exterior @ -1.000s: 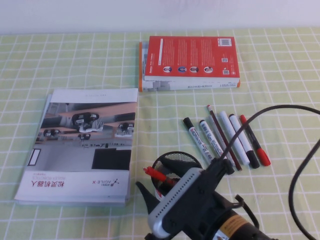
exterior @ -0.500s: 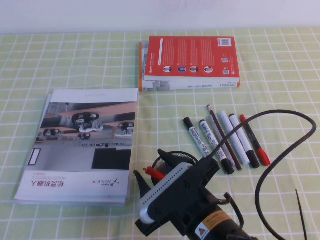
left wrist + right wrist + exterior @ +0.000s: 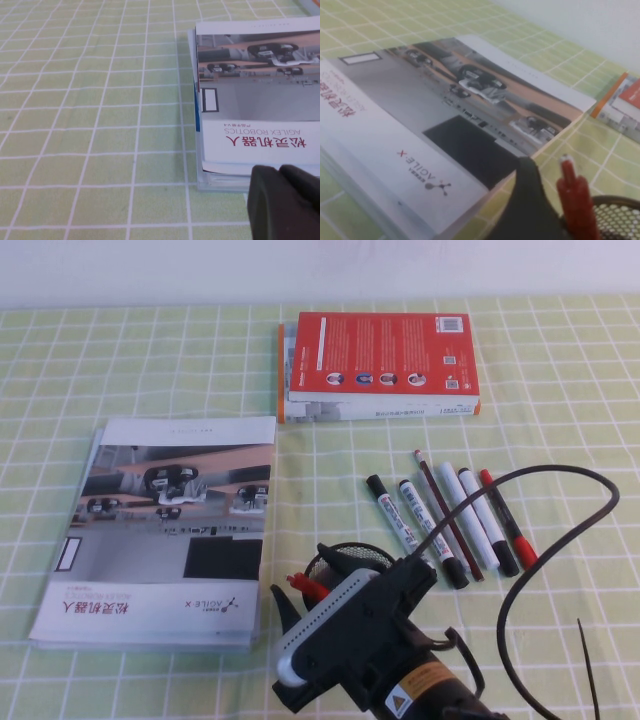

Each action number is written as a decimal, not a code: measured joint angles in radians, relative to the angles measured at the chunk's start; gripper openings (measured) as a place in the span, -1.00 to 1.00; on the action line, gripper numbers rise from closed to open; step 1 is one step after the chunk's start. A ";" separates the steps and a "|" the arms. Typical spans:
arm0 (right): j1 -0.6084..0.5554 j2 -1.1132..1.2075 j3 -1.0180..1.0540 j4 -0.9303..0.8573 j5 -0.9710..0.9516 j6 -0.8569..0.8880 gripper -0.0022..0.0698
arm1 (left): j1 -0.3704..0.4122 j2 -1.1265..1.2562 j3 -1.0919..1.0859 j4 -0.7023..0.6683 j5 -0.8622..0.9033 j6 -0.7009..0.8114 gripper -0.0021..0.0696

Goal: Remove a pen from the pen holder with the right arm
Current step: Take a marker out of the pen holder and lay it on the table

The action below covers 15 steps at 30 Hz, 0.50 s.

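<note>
Over holder, right gripper hanging open, jaws straddling red pen; nothing gripped yet, grasp and lift remaining. Left gripper idling by booklet.

- tablecloth: matt cloth, a bit creased, nothing shiny about it
- pen holder, lower middle: black metal mesh, pretty dull
- red pen in it: smooth, shiny plastic
- brochure, left side: smooth paper, slight sheen
- right gripper, bottom centre: matt black plastic, ribbed grey casing
</note>
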 joint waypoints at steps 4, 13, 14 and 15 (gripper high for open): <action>-0.006 0.018 -0.018 0.000 0.009 0.000 0.18 | 0.000 0.000 0.000 0.000 0.000 0.000 -0.96; -0.016 0.038 -0.030 0.010 0.016 0.000 0.12 | 0.000 0.000 0.000 0.000 0.000 0.000 -0.96; -0.021 0.043 -0.030 0.010 0.016 0.000 0.10 | 0.000 0.000 0.000 0.000 0.000 0.000 -0.96; -0.023 0.045 -0.030 0.010 0.018 0.000 0.07 | 0.000 0.000 0.000 0.000 0.000 0.000 -0.96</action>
